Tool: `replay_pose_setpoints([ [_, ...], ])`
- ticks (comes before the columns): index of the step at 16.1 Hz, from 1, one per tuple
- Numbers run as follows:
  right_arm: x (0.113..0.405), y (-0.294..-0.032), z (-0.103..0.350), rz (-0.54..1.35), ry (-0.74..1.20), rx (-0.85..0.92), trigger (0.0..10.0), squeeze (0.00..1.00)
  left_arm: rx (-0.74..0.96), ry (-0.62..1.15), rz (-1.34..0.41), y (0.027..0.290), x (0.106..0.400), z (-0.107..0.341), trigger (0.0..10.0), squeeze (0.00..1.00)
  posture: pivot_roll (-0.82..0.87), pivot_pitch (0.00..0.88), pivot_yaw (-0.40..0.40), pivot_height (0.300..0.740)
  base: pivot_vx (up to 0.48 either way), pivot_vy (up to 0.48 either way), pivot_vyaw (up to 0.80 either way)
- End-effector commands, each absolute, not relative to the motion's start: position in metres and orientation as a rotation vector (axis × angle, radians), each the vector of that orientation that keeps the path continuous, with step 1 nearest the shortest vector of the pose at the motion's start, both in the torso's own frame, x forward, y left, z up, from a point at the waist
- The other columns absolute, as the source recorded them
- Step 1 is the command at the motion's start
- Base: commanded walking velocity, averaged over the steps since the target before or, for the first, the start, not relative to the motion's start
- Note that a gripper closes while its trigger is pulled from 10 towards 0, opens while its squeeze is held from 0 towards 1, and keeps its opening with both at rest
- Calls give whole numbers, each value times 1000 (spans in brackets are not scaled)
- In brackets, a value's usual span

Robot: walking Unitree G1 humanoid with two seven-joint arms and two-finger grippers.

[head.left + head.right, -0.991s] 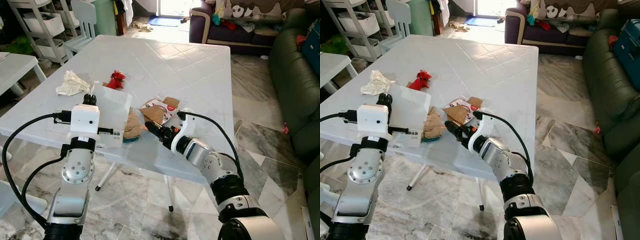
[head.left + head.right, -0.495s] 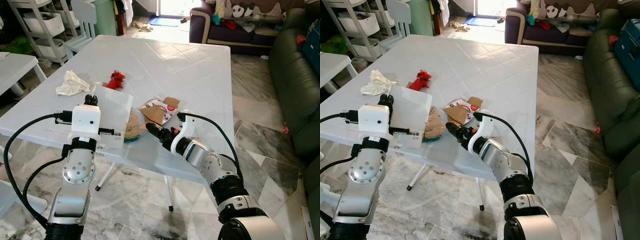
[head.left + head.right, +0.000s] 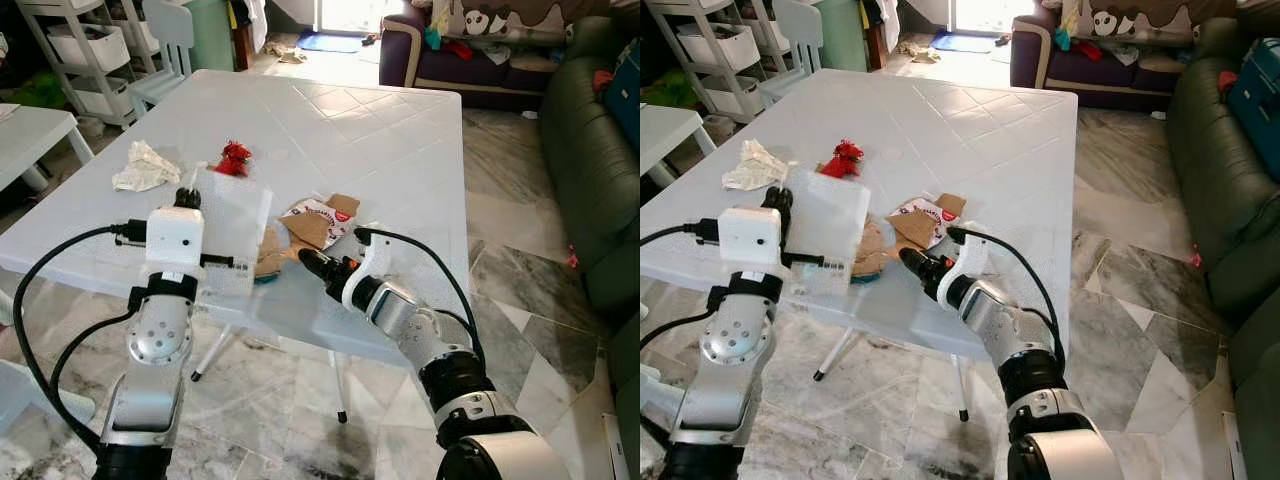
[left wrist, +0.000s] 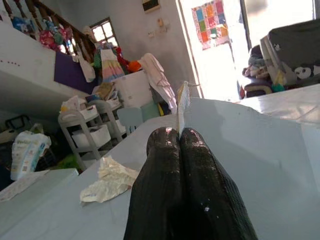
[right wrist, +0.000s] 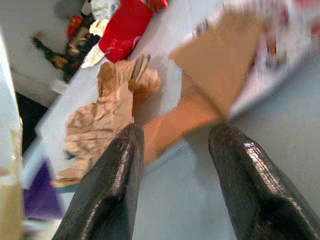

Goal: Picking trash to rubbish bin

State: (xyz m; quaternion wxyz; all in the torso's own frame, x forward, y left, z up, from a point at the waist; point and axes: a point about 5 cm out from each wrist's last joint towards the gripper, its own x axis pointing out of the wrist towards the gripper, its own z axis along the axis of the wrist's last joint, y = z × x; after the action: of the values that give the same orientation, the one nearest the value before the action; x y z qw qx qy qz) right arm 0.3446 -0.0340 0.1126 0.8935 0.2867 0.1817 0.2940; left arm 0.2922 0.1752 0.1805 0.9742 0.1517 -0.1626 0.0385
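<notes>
Marble-tiled floor (image 3: 520,290), living room. White plastic surface (image 3: 340,130) with a diamond pattern fills the middle of the head views. White shelving racks (image 3: 75,50) and a pale chair (image 3: 165,45) stand at far left; a dark sofa (image 3: 590,170) runs along the right, with another couch (image 3: 470,60) at the back.

Left gripper (image 3: 186,198): raised over the near left edge of the surface, fingers (image 4: 185,185) pressed together, clamped on the edge of a white plastic container (image 3: 232,225) held tilted up off the surface. Crumpled white paper (image 3: 143,168) lies beyond and to the left of those fingers. Red wrapper scrap (image 3: 234,158) lies just beyond the container.

Crumpled brown paper (image 5: 107,112) sits between the container and the right fingers, near the front edge. Torn printed carton with brown flaps (image 3: 320,220) lies just past the right fingertips.

Right gripper (image 3: 312,264): low over the surface near the front edge, fingers (image 5: 245,180) spread apart, holding nothing; the brown flap shows between them in the wrist view. Whether they touch it I cannot tell.
</notes>
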Motion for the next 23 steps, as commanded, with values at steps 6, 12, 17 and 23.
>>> replay_pose_setpoints([
  [6, 347, -74, 146, 440, 42, 318, 10000, 0, 274, -331, 103, 175, 299, 186, 10000, 0, 54, 57, -7, 740, 0, 0, 0],
  [12, 342, -118, 144, 278, 1, 279, 10000, 0, 232, -291, 117, 180, 305, 185, 10000, 0, 46, 53, 6, 740, 0, 63, -620],
  [17, 341, -124, 144, 251, 1, 278, 10000, 0, 235, -287, 108, 179, 307, 185, 10000, 0, 46, 50, 13, 740, 0, 297, -83],
  [23, 341, -128, 143, 230, 0, 273, 10000, 0, 249, -303, 96, 176, 307, 187, 10000, 0, 44, 49, 16, 740, 0, 0, 0],
])
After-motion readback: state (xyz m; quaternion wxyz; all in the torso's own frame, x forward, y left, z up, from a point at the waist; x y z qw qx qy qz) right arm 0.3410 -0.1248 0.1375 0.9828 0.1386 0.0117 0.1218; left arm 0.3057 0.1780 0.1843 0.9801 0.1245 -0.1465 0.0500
